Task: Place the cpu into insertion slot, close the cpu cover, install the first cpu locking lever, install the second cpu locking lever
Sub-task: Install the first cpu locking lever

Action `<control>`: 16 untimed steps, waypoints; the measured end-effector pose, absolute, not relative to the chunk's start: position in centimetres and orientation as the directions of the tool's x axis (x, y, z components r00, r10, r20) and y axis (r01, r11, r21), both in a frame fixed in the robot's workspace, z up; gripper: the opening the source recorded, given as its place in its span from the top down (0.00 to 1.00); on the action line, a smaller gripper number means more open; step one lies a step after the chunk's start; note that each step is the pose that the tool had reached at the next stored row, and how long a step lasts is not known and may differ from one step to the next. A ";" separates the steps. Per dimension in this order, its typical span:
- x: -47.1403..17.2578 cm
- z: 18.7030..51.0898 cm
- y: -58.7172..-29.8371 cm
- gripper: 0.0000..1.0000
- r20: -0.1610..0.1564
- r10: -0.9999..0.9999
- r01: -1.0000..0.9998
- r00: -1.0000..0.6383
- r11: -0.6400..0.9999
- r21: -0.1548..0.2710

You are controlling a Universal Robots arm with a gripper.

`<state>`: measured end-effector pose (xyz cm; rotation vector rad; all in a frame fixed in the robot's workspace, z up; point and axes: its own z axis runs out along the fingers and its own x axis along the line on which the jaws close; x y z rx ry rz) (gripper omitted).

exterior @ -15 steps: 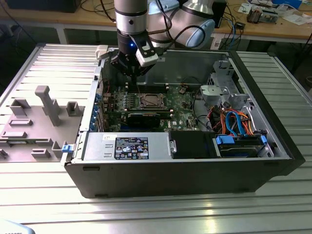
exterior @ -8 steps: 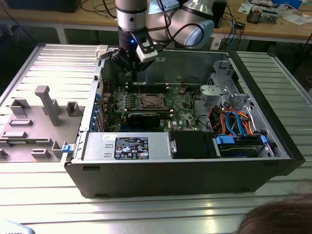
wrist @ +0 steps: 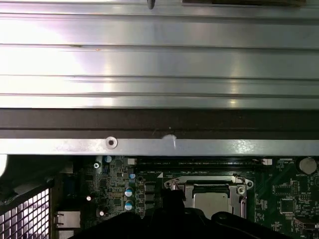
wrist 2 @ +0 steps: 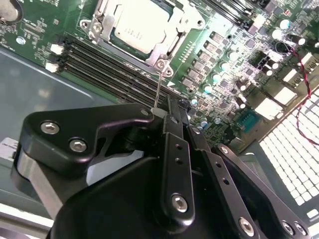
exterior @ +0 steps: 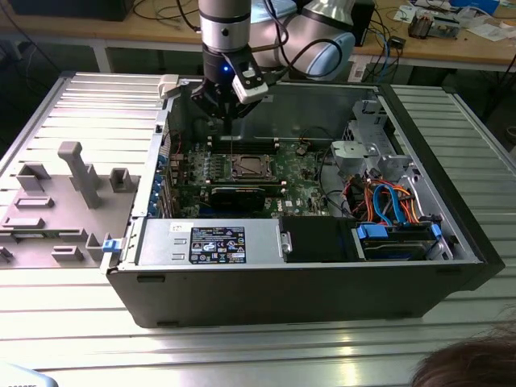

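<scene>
The cpu (wrist 2: 135, 24) lies in the insertion slot (exterior: 245, 168) on the green board, its silvery top showing. The cpu cover (wrist 2: 167, 46) lies flat around it as a silver frame. In the first wrist view the cpu (wrist: 211, 202) and cover (wrist: 240, 185) show below the case's back wall. A thin wire locking lever (wrist 2: 158, 89) stands up from the socket's corner. Its upper end is beside the fingertips of my gripper (wrist 2: 160, 111), which is shut on nothing. In the exterior view my gripper (exterior: 230, 113) hangs above the socket with the lever (exterior: 231, 137) below it.
Long black memory slots (wrist 2: 107, 63) run beside the socket. A black expansion card (exterior: 237, 196), a power supply (exterior: 216, 242) and a drive bay with blue and orange cables (exterior: 393, 211) fill the open case. A grey fixture plate (exterior: 64, 193) lies to the exterior view's left. A person's hair (exterior: 468, 367) shows at the lower right.
</scene>
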<state>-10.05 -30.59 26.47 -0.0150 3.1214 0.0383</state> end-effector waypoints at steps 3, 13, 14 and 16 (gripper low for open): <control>-9.5 26.5 -30.6 0.89 -0.020 -0.009 -0.010 -1.000 1.000 0.024; -8.2 26.5 -30.6 0.89 -0.019 -0.009 -0.010 -1.000 1.000 0.024; -8.1 26.5 -30.6 0.89 -0.019 -0.009 -0.010 -1.000 1.000 0.024; -7.8 26.5 -30.6 0.89 -0.019 -0.009 -0.010 -1.000 1.000 0.024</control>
